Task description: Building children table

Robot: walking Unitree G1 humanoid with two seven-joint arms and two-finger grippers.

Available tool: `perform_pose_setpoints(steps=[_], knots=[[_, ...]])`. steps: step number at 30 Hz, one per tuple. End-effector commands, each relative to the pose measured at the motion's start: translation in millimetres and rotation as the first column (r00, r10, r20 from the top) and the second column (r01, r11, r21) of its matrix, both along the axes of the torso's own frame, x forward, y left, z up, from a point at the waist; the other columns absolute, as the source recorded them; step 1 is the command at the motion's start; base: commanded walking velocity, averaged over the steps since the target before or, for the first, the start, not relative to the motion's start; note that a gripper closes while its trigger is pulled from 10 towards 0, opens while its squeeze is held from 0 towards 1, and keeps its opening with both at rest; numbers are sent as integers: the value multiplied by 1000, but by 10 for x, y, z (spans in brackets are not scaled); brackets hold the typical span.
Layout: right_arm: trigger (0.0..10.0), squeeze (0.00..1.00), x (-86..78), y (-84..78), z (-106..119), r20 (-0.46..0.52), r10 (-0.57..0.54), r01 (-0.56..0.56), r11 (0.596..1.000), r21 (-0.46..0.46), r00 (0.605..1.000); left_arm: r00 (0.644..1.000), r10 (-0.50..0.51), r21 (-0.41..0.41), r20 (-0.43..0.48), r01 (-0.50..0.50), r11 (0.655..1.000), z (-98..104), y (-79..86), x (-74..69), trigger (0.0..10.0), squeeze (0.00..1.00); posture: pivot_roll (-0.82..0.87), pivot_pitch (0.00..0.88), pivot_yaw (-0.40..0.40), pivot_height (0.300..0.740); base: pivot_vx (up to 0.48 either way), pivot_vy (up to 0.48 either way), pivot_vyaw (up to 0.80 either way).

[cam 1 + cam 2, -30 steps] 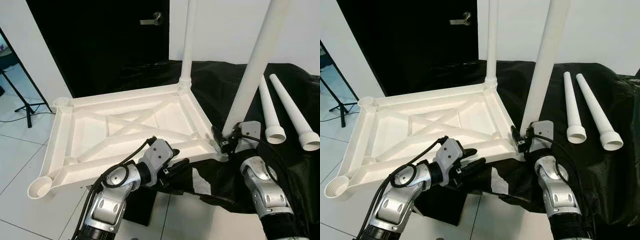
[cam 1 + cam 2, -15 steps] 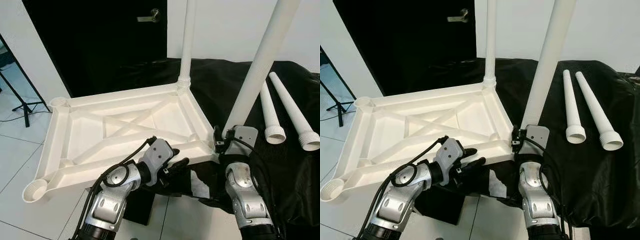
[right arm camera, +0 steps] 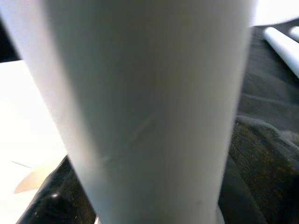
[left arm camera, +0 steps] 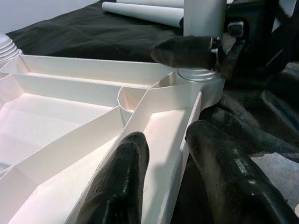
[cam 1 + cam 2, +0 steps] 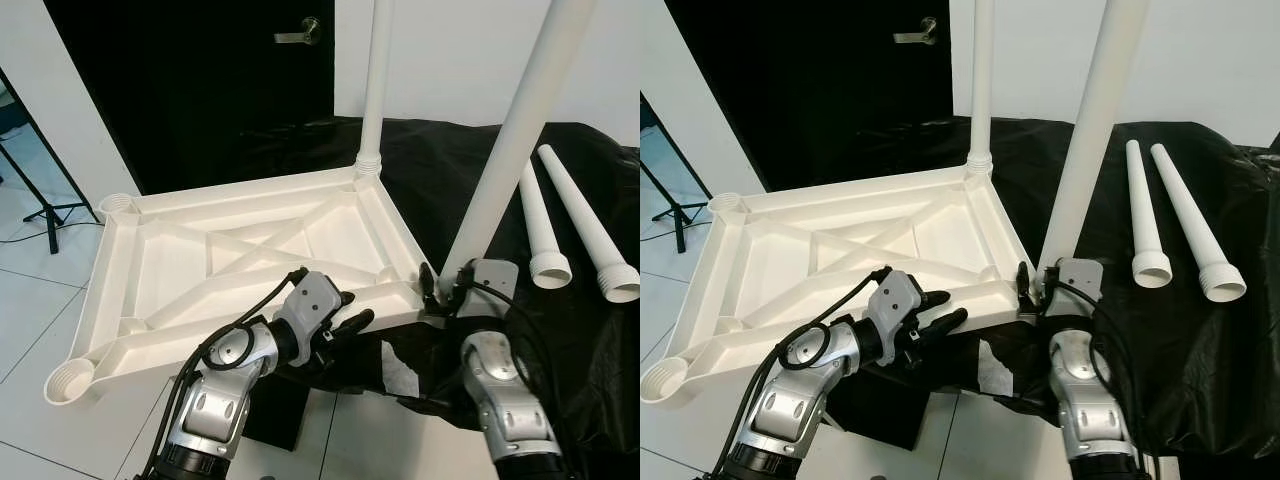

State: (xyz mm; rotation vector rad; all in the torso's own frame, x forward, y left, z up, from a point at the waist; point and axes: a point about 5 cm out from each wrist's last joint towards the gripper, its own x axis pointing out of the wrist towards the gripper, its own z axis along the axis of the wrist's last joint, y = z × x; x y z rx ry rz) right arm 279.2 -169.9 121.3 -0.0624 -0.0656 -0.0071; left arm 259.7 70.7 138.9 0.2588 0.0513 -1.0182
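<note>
The white plastic tabletop (image 5: 250, 260) lies upside down, its ribbed underside facing up, partly on a surface draped in black cloth (image 5: 450, 180) and partly overhanging the white tiled floor (image 5: 30, 300). My left gripper (image 5: 345, 328) sits at the tabletop's near edge, its two black fingers (image 4: 119, 186) straddling the edge rib: one inside the frame, the other outside against the cloth, open around that rim. My right gripper (image 5: 436, 290) is at the near right corner socket, its fingers closed around the base of a white leg (image 5: 510, 140) that stands upright, leaning slightly, in that socket. In the right wrist view the leg (image 3: 149, 102) is very close to the lens, with a black finger (image 3: 60, 196) at its side. A second leg (image 5: 376, 80) stands upright in the far right corner socket, threaded collar visible at its foot. The two left corner sockets, far (image 5: 120, 204) and near (image 5: 68, 381), are open and hold no leg. Two loose legs (image 5: 570, 225) lie side by side on the cloth near the right edge, wide open ends toward me, well apart from the tabletop. Behind: a black door (image 5: 200, 80) with a metal lever handle (image 5: 300, 32), and a tripod foot (image 5: 40, 215) on the floor at left. No readable brand, label or writing on any part.
</note>
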Motion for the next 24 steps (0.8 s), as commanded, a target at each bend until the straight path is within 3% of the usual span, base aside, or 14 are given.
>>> perform_pose_setpoints(steps=[1,2,3,5,8,9,11,16,17,18,24], knots=[[10000,1000,-12,8,16,10,44,-44,999,11,999,993,114,-12,25,-114,993,5,33,39,10000,0,46,0,-4,740,0,0,0],[10000,925,-9,-10,32,17,93,-93,996,-8,996,993,113,-13,25,-112,994,2,26,38,10000,0,42,0,-1,740,0,0,0],[10000,0,1,-23,44,16,170,-170,985,-10,985,994,108,-10,26,-108,994,-7,17,35,10000,0,36,0,3,740,0,0,0],[10000,0,1,-23,44,16,170,-170,985,-10,985,994,108,-10,26,-108,994,-7,17,35,10000,0,36,0,3,740,0,0,0],[10000,0,50,-75,56,9,336,-335,942,-30,942,995,100,2,27,-100,995,-34,0,28,10000,0,34,0,5,740,0,0,0],[10000,0,50,-75,56,9,336,-335,942,-30,942,995,100,2,27,-100,995,-34,0,28,10000,0,34,0,5,740,0,0,0],[10000,0,96,-102,54,-14,420,-420,905,-71,907,995,98,6,27,-98,995,-44,1,29,10000,0,35,0,5,740,0,0,0],[10000,0,160,-133,61,-39,466,-467,873,-142,884,995,97,9,26,-97,995,-46,6,37,10000,0,35,0,4,740,0,0,0],[7333,0,200,-154,73,-52,485,-486,857,-173,873,995,99,10,28,-99,995,-44,8,43,10000,0,38,0,1,740,0,0,0],[0,0,229,-171,85,-59,493,-495,848,-188,868,994,101,10,29,-101,995,-43,8,48,10000,0,40,0,-1,740,0,0,0],[0,0,264,-190,89,-74,519,-523,834,-177,852,993,110,13,39,-111,994,-34,16,65,10000,0,48,0,-10,740,0,0,0]])
